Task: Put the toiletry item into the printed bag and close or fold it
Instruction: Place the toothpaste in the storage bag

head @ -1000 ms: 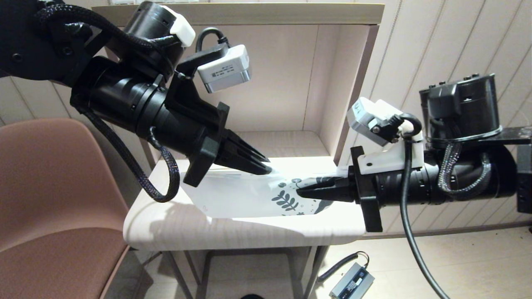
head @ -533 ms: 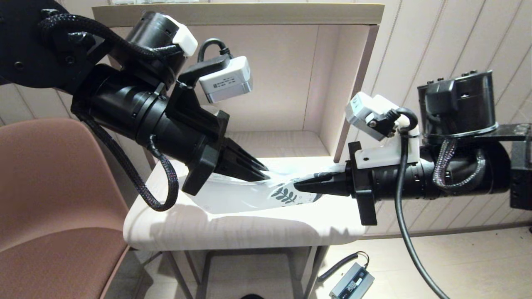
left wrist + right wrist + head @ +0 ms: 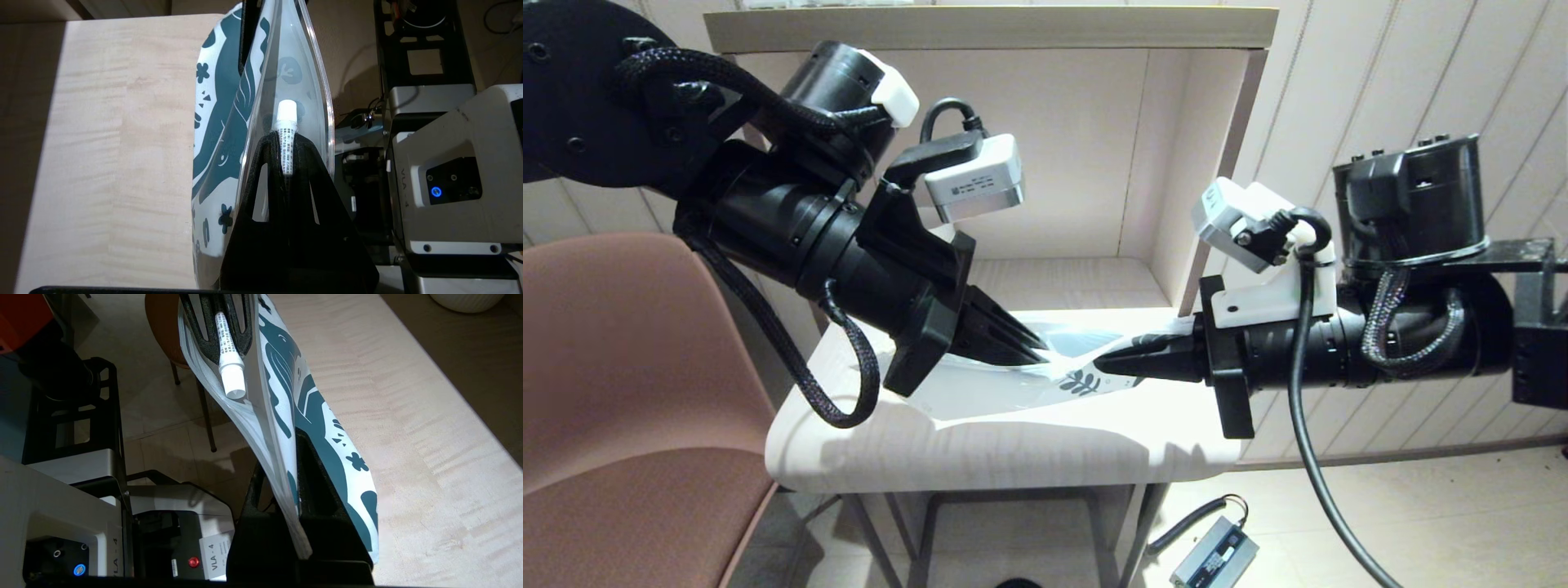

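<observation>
My left gripper (image 3: 287, 163) is clamped on the slim white printed tube (image 3: 287, 134), its cap inside the mouth of the soft white pouch with teal leaf print (image 3: 220, 134). My right gripper (image 3: 294, 465) pinches the pouch's printed end, lifting it above the pale wooden table (image 3: 980, 449), presumably to hold the opening steady.

Most of the toiletry item (image 3: 287, 139) is buried between the left gripper (image 3: 286, 143) fingers — only its white cap and a bit of the printed barrel show inside the printed bag (image 3: 229, 122). Head view hides it behind that bag. The white mug (image 3: 466, 298) beyond the bag is cut off.
</observation>
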### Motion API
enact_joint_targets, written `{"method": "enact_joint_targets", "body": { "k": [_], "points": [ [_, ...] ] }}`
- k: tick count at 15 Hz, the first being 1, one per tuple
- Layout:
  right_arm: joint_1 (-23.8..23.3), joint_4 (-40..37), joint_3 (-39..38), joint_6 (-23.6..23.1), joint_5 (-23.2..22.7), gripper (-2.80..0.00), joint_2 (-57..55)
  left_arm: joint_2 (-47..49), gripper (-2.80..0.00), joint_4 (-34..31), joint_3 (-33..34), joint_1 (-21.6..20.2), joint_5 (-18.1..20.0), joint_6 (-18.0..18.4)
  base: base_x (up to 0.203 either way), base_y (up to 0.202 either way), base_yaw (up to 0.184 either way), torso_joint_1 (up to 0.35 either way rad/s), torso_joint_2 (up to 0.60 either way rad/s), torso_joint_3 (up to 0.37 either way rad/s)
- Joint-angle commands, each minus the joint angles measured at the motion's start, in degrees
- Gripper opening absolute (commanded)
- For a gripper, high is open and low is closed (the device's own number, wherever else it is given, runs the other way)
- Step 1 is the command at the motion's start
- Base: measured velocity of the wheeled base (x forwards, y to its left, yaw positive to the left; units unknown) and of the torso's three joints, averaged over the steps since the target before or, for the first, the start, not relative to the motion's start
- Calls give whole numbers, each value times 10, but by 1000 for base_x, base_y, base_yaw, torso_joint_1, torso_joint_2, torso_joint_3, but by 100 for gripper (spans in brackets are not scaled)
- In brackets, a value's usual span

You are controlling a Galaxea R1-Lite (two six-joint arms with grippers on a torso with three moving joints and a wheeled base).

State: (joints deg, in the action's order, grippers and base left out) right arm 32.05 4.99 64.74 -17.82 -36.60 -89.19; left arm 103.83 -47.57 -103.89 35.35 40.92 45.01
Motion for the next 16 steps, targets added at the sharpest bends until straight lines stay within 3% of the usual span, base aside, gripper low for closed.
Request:
{"method": "enact_joint_targets", "body": {
  "k": [1, 4, 5, 11, 14, 16],
  "points": [
    [1, 0, -2, -1, -2, -280, 0, 3, -280, -2, -4, 0, 3, 2, 0, 0, 0, 0, 0, 0],
    [1, 0, -3, -1, -2, -280, 1, 2, -280, -2, 2, 0, 4, 3, 0, 0, 0, 0, 0, 0],
    [1, 0, -3, -1, -2, -280, 1, 3, 0, -2, -3, 0, 6, 3, 0, 0, 0, 0, 0, 0],
    [0, 0, -12, -1, -2, -280, 6, -6, 0, -2, -6, 1, 10, 2, 0, 0, 0, 0, 0, 0],
    [0, 0, -15, 0, -3, -280, 8, -27, 0, -6, -22, -1, 69, -6, 0, 0, 0, 0, 0, 0],
    [-1, 0, -17, 0, -3, -280, 9, -52, 0, -8, -24, -6, 77, -10, 0, 0, 0, 0, 0, 0]
  ]
}}
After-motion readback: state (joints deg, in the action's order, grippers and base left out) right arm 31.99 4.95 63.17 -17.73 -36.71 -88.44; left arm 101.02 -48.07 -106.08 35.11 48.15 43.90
